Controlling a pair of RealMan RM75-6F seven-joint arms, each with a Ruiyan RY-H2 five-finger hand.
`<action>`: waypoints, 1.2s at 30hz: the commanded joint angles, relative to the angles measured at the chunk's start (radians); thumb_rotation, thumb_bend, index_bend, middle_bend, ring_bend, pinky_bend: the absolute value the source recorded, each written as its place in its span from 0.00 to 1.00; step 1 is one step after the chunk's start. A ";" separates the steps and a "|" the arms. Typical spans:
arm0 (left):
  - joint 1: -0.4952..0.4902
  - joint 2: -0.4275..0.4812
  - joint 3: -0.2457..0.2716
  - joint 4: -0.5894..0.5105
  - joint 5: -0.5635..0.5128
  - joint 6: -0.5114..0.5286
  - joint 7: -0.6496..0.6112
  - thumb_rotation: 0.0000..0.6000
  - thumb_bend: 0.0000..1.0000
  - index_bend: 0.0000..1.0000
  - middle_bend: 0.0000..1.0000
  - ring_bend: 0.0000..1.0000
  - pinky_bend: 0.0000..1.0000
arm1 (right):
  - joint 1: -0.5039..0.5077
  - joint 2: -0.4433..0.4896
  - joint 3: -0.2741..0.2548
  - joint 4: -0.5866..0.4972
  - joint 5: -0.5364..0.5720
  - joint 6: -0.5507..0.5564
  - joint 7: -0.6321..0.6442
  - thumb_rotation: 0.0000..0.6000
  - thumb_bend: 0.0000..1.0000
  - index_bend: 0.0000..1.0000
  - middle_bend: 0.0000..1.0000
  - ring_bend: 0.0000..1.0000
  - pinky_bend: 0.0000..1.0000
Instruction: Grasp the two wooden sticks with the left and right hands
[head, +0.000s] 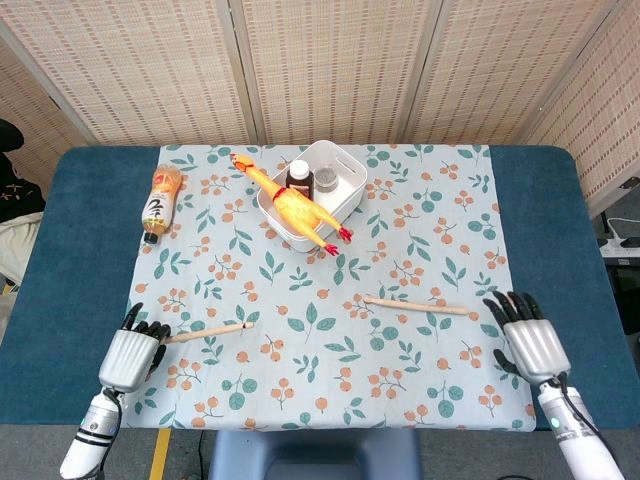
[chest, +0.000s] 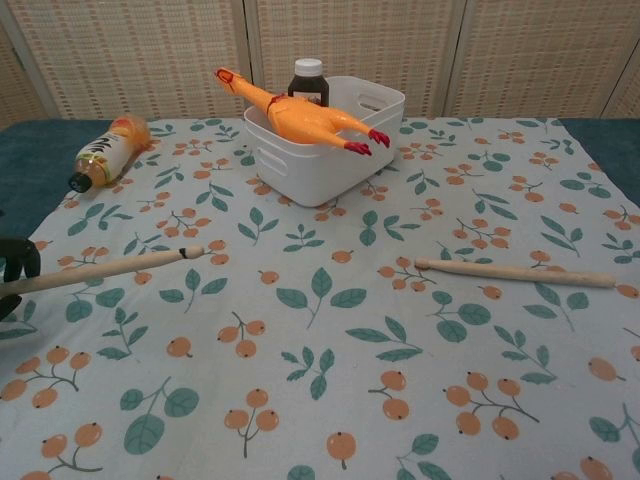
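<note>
My left hand (head: 129, 355) sits at the cloth's front left corner and grips the near end of a wooden stick (head: 208, 331). In the chest view that stick (chest: 105, 270) hangs above the cloth, its far tip raised, with only the left hand's dark fingers (chest: 14, 260) showing at the frame's left edge. The second wooden stick (head: 416, 306) lies flat on the cloth at the right (chest: 515, 272). My right hand (head: 527, 337) hovers just right of its end with fingers spread, holding nothing; the chest view does not show it.
A white basket (head: 348, 191) at the cloth's back middle holds a rubber chicken (head: 291, 206) and two bottles (head: 298, 175). An orange drink bottle (head: 159, 201) lies at the back left. The floral cloth (head: 320, 380) covers a blue table (head: 60, 260).
</note>
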 joint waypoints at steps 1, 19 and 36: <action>0.010 0.020 0.008 0.001 0.017 0.023 -0.022 1.00 0.61 0.83 0.92 0.54 0.16 | 0.055 -0.114 0.036 0.041 0.065 -0.016 -0.125 1.00 0.26 0.25 0.19 0.00 0.00; 0.017 0.010 0.002 0.087 0.018 0.037 -0.108 1.00 0.61 0.83 0.92 0.54 0.16 | 0.184 -0.352 0.097 0.250 0.276 -0.036 -0.327 1.00 0.26 0.32 0.28 0.00 0.00; 0.016 0.004 0.002 0.102 0.021 0.036 -0.108 1.00 0.61 0.83 0.92 0.54 0.14 | 0.257 -0.434 0.072 0.347 0.360 -0.067 -0.390 1.00 0.26 0.42 0.37 0.09 0.00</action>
